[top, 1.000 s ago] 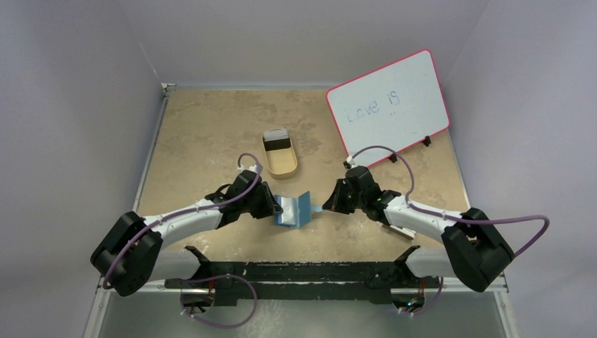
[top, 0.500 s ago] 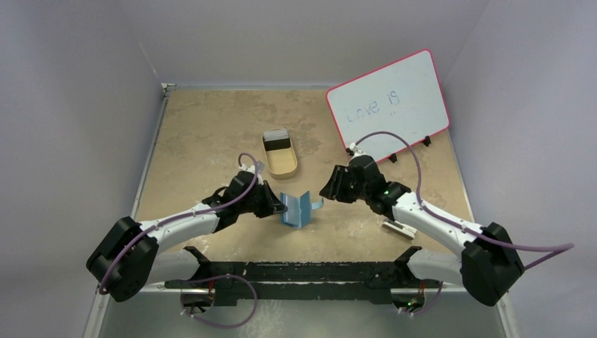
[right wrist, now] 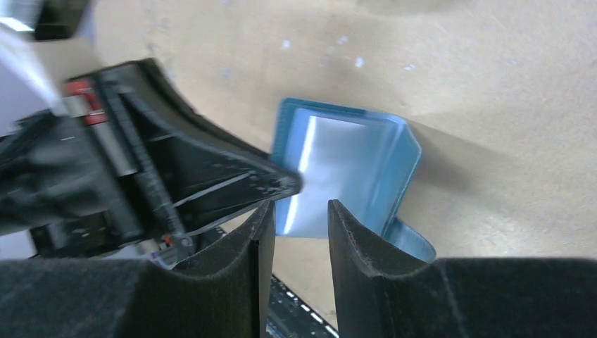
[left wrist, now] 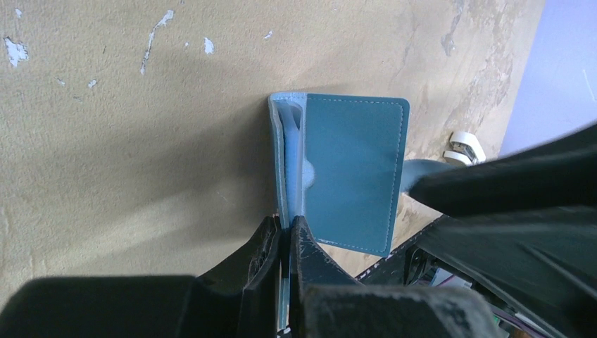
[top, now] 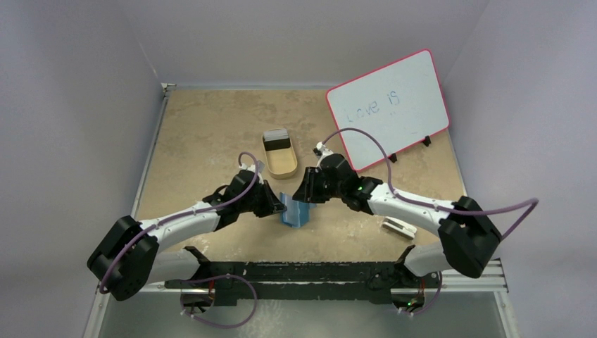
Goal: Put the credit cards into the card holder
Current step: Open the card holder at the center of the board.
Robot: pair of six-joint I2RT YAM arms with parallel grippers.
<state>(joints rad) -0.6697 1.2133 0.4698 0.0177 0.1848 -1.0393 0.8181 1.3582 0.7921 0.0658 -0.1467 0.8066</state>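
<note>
The teal-blue card holder [top: 296, 214] stands on its edge on the table, partly open. My left gripper [top: 279, 205] is shut on its left flap. The left wrist view shows the pads [left wrist: 273, 243] pinching the pale flap edge, with the teal outer flap [left wrist: 352, 169] to the right. My right gripper [top: 305, 192] hovers open and empty just above the holder. In the right wrist view the gripper [right wrist: 299, 211] frames the holder's shiny inner face [right wrist: 338, 162]. Several credit cards [top: 277, 143], pale ones behind a black one, stand in the tan tray [top: 283, 167].
A red-framed whiteboard [top: 388, 107] leans at the back right. A white block with a dark slot [top: 398, 227] lies just in front of my right forearm, near the front edge. The holder's tab [right wrist: 412, 245] hangs toward the right arm. The two grippers are very close together.
My right gripper has swung left from beside the holder's tab to just above the holder. The holder's right flap has folded closer to the left one. The left gripper keeps its grip.
</note>
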